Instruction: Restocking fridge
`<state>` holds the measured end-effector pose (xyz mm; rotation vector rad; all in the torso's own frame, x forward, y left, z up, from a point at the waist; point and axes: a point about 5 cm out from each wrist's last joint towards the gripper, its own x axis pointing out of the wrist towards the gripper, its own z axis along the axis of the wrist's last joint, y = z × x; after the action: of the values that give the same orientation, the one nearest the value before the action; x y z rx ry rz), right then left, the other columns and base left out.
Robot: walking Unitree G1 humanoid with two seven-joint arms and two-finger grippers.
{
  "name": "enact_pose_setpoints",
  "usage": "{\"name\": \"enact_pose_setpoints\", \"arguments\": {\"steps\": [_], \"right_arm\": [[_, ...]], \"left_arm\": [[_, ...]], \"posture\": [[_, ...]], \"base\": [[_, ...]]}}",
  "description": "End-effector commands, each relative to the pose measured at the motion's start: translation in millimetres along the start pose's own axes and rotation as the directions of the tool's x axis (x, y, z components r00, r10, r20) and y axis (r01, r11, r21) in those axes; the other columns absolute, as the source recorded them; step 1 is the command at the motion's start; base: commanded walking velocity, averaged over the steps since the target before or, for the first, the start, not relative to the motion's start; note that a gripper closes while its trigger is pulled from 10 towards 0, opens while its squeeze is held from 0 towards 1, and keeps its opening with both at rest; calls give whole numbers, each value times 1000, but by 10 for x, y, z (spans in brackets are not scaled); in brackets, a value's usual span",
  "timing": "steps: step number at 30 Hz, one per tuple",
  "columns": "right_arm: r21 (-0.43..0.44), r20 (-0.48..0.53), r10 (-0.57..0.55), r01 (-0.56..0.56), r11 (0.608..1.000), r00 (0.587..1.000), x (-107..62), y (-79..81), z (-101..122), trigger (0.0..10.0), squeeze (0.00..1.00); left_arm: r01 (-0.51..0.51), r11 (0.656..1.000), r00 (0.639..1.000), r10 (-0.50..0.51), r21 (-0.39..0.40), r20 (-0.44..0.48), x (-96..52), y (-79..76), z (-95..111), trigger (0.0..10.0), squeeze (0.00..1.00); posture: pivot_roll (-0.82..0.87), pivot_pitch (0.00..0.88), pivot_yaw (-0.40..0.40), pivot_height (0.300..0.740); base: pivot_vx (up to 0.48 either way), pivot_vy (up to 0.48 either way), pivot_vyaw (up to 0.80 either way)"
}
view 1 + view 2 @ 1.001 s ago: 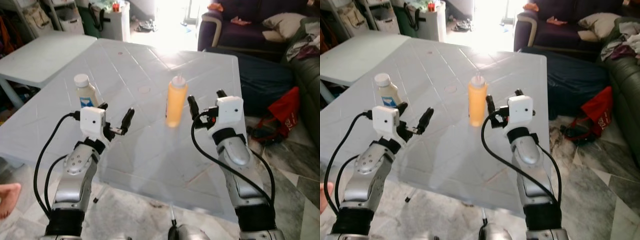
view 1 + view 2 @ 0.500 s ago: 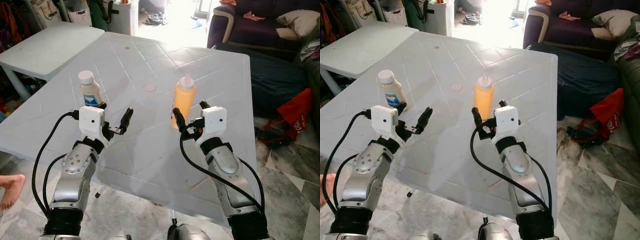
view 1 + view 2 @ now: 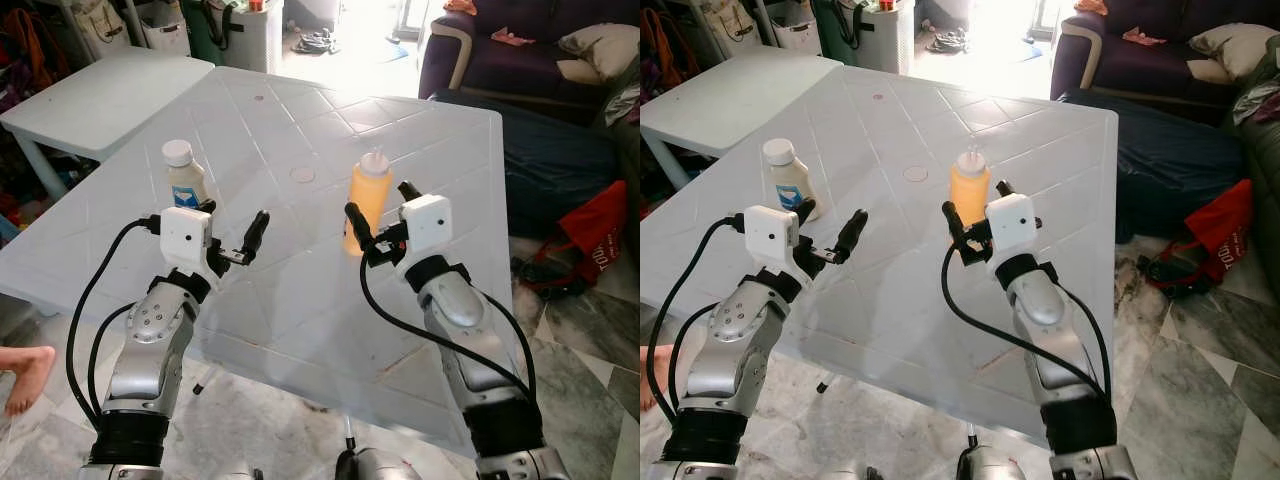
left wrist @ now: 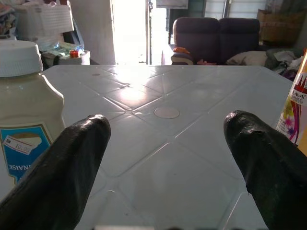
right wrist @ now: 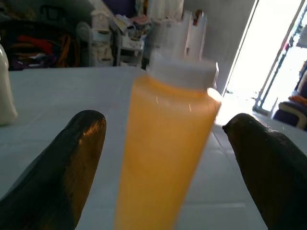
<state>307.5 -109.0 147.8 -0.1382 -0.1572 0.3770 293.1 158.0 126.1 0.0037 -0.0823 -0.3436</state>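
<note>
An orange squeeze bottle (image 3: 367, 200) with a white nozzle cap stands upright mid-table. My right gripper (image 3: 382, 205) is open, one finger on each side of the bottle (image 5: 163, 143), not closed on it. A white mayonnaise jar (image 3: 183, 178) with a blue label stands to the left. My left gripper (image 3: 232, 222) hovers open just before and to the right of the jar (image 4: 24, 110), holding nothing.
Both bottles stand on a white plastic table (image 3: 300, 290); a second white table (image 3: 100, 95) adjoins it at the left. A dark sofa (image 3: 520, 50) and a red bag (image 3: 585, 225) are to the right. A person's foot (image 3: 25, 375) rests on the floor at the left.
My right gripper has moved left and forward, so its fingers now flank the orange bottle. The left arm has barely moved. The camera has shifted a little.
</note>
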Motion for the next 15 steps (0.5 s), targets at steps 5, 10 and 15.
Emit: {"name": "enact_pose_setpoints", "arguments": {"steps": [5, 10, 15], "right_arm": [[-13, 20, 10, -10, 1000, 1000, 133, -58, 62, 10000, 0], [-14, 26, 24, -23, 1000, 999, 219, -76, 88, 10000, 0], [-19, 26, 50, -49, 999, 998, 336, -48, 115, 3647, 0]], "left_arm": [[12, 1000, 1000, -12, 21, -9, 5, -2, 16, 10000, 0], [17, 1000, 1000, -17, 24, -12, 0, -3, 16, 10000, 0], [23, 999, 1000, -23, 32, -15, 8, 3, 22, 10000, 0]], "posture": [[-41, 32, -4, 740], [-33, 37, 2, 740], [-30, 38, 3, 740]], "base": [[0, 0, 0], [0, 0, 0], [0, 0, 0]]}}
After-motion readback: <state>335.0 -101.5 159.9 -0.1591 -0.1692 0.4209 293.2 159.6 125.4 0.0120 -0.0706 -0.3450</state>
